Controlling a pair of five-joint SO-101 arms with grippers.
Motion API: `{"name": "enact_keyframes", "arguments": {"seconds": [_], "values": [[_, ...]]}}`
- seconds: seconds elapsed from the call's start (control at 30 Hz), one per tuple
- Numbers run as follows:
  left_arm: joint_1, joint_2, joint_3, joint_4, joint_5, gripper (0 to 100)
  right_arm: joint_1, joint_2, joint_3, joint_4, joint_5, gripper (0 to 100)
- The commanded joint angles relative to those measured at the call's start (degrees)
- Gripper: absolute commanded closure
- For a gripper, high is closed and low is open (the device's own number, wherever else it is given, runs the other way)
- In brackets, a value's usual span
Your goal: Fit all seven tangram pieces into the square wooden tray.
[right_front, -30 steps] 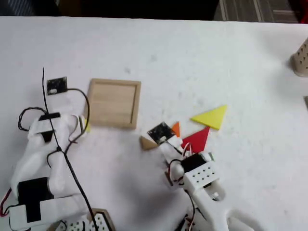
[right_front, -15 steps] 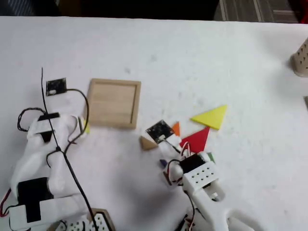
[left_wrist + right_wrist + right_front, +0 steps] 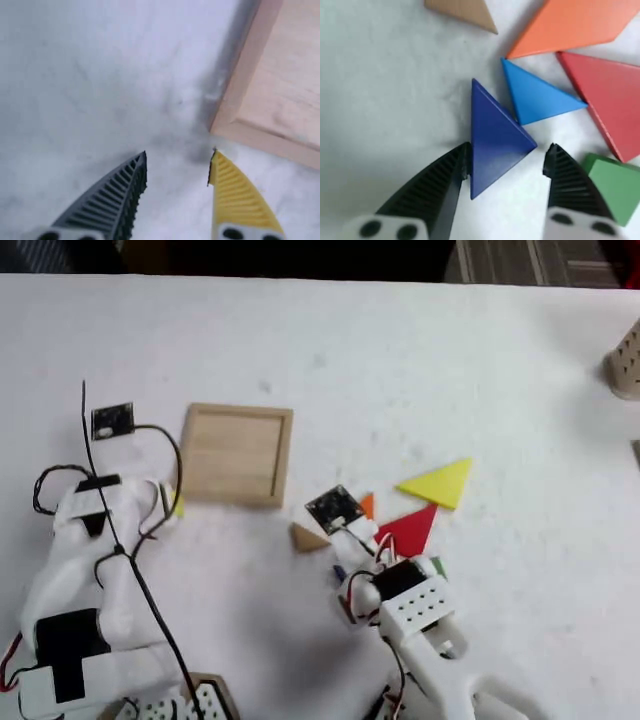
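**A:** How far along is it?

**B:** Nothing is in yet, I'd say. Nearest, at the lower middle of the overhead frame, the right gripper (image 3: pixel 508 150) is spread wide over the dark blue triangle (image 3: pixel 495 135). One finger is just beside its long edge and the other is off its point, so it isn't pinched.

**A:** And the other pieces?

**B:** All loose on the table (image 3: pixel 450 360). The light blue triangle (image 3: pixel 537 97) sits tight against the dark one, and the green piece (image 3: pixel 615 187) is just beside the gripper's other finger. Then come the red triangle (image 3: pixel 410 530), the orange piece (image 3: pixel 366 506) and the tan triangle (image 3: pixel 307 537). The yellow triangle (image 3: pixel 438 483) lies beyond them, right of centre. Seven counted, seven left to place.

**A:** The tray?

**B:** Left of centre, the tray (image 3: pixel 237 454) shows bare wood inside its raised rim. The left gripper (image 3: pixel 177 162) is spread and holds nothing, its yellow finger just beside the tray's lower-left corner.

**A:** Room to work?

**B:** It's tight around the blue pair, so closing could nudge a neighbour. Between the cluster and the tray the table is open, bar the tan triangle on the way. Each piece must clear the rim. The tray's top and right sides look free to approach, with wide white tabletop beyond.
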Motion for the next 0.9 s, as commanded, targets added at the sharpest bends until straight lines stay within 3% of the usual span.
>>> {"name": "enact_keyframes", "arguments": {"seconds": [0.0, 0.67, 0.87], "values": [[-0.75, -0.13, -2.73, 0.53, -0.44, 77, -0.40, -1.54, -1.67, -1.10, -0.62, 78.3], [-0.66, -0.40, -1.67, 0.44, -2.81, 77, -0.04, -1.36, -1.32, -4.18, -0.35, 78.6], [-0.48, -6.73, 3.60, -1.67, -2.99, 77, -0.04, -1.36, -1.32, -4.18, -0.62, 78.7]]}}
